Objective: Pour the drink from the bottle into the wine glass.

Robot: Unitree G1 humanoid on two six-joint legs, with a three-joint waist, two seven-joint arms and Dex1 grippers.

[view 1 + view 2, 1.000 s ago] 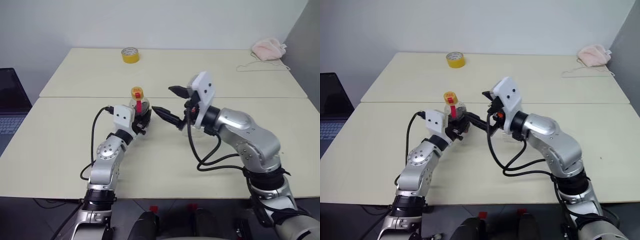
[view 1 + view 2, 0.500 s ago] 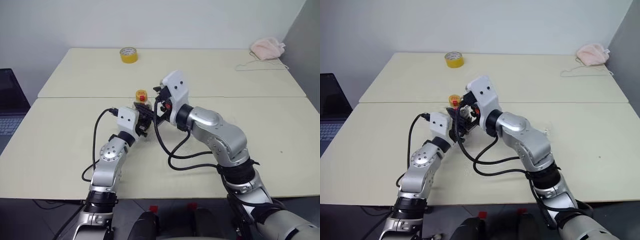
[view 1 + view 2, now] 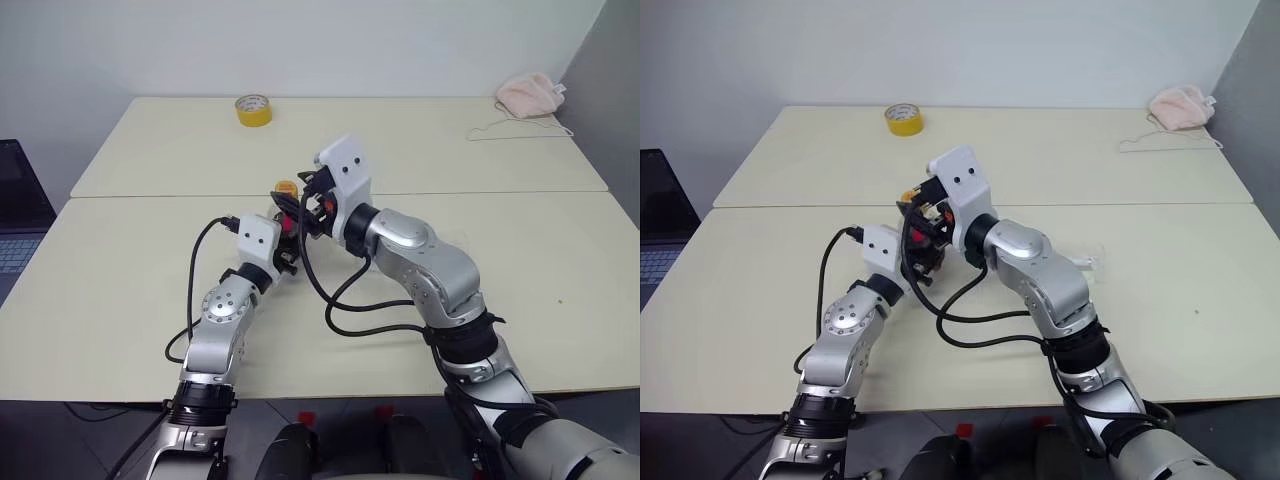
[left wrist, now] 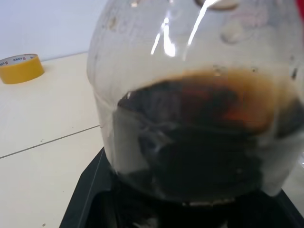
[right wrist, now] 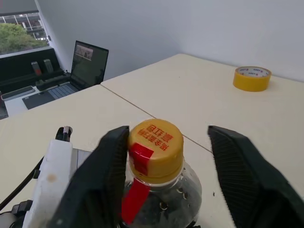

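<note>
Yellow-capped bottle (image 5: 156, 166) between pincer (image 5: 173, 156) fingers (image 5: 237, 166)

Bright, even overhead lighting; soft, faint shadows on table (image 3: 120, 300). White glare streaks across bottle (image 4: 190, 95) at close range, slightly out of focus. Head views sharp.

Bottle (image 5: 156, 180) upright, clear and bulbous, yellow cap (image 5: 155, 144) on, red strip at neck. Dark brown drink (image 4: 199, 137) fills its lower body. Wine glass barely discernible
</note>
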